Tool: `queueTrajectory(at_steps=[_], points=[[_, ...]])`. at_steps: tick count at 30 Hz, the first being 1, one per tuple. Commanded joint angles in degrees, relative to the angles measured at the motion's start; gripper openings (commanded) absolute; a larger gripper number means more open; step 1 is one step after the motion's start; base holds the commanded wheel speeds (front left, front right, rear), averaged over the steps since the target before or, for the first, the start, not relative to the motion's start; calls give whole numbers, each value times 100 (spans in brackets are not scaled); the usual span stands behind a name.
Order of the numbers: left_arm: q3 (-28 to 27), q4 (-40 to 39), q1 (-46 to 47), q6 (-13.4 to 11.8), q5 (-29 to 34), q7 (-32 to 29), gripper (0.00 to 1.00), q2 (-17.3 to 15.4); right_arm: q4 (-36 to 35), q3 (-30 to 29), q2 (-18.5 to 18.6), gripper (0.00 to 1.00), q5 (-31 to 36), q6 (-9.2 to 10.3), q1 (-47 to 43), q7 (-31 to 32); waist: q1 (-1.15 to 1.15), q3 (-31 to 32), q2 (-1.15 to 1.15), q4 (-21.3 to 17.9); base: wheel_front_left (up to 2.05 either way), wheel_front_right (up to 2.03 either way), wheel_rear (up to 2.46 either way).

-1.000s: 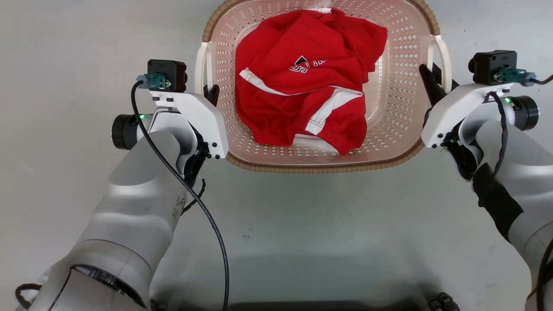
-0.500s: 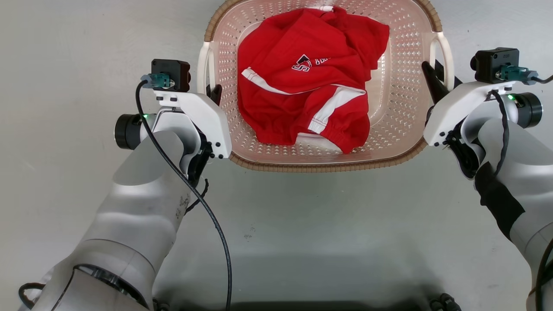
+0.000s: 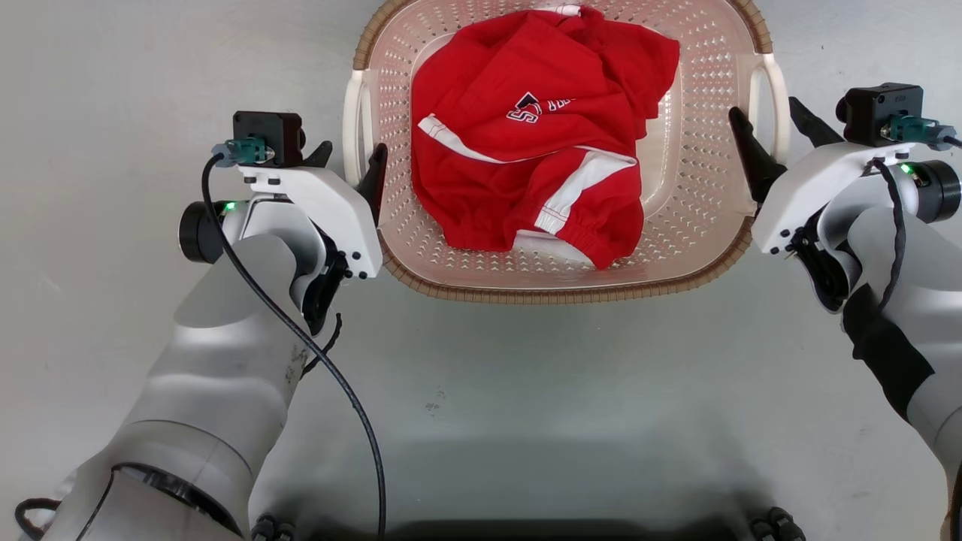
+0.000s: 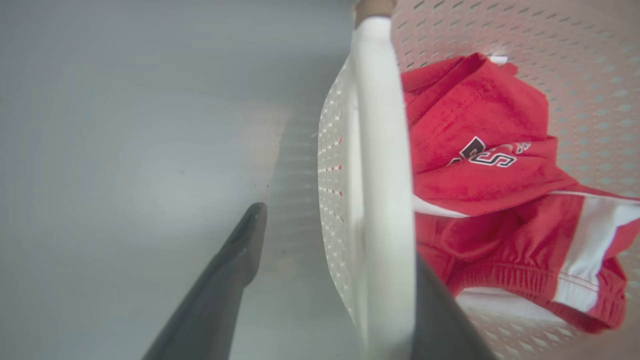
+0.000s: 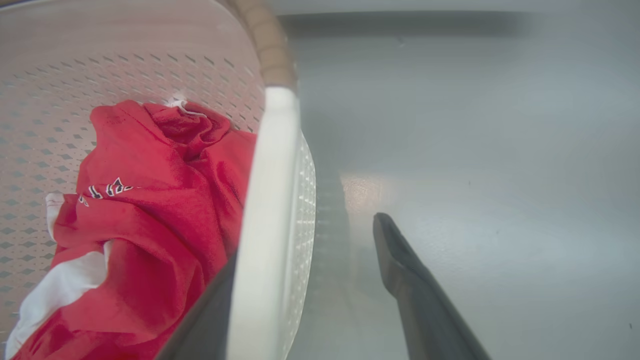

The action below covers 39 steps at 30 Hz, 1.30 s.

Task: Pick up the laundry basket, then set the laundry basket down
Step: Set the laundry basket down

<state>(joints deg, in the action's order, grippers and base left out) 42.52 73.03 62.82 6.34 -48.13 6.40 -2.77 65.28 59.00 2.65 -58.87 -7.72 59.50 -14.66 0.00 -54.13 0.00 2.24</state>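
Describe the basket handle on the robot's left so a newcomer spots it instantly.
Find the rounded pale pink perforated plastic laundry basket with a brown woven-look rim, holding a red garment. On its wall beside the left tool runs a smooth white bar handle. Unlike its twin by the right tool, this one sits at the head view's left, straddled by the open left tool's dark fingers.

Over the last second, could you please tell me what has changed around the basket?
Both the left gripper and the right gripper opened their jaws, letting go of the laundry basket's white handles; each now straddles its handle, unclamped. The basket and the red garment inside stayed put.
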Motion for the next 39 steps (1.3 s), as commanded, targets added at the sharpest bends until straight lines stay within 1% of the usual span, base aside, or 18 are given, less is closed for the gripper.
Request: queueTrajectory(at_steps=[1, 5, 8, 13, 20, 26, 31, 39], points=[[-52, -35, -214, 50, -88, 135, 100, -236, -101, 63, 90, 100, 11, 23, -410, -33, 0, -3, 0, 3, 0, 0, 0], [59, -361, -328, 108, -237, 236, 100, -195, -368, 172, 158, 100, -58, 23, -465, -34, 0, -8, 0, 14, 0, 0, 0], [208, -638, -408, 111, -390, 250, 100, -261, -466, 248, 224, 100, -133, 23, -472, -34, 0, -10, 0, 27, 0, 0, 0], [418, -757, -446, 113, -615, 322, 100, -360, -499, 326, 280, 100, -211, 23, -455, -34, 0, 21, 0, 41, 0, 0, 0], [619, -715, -460, 113, -841, 426, 100, -401, -431, 423, 287, 100, -310, 23, -470, -34, 0, 137, 0, 54, 0, 0, 0], [767, -618, -543, 114, -1080, 463, 100, -412, -337, 569, 275, 100, -441, 23, -516, -34, 0, 364, 0, 56, 0, 0, 0], [805, -283, -625, 114, -1240, 513, 100, -381, -254, 632, 283, 100, -522, 23, -551, -34, 0, 638, 0, 57, 0, 0, 0], [779, -71, -831, 114, -1364, 681, 100, -341, -275, 608, 319, 100, -508, 23, -678, -34, 0, 1130, 0, 120, 0, 0, 0]])
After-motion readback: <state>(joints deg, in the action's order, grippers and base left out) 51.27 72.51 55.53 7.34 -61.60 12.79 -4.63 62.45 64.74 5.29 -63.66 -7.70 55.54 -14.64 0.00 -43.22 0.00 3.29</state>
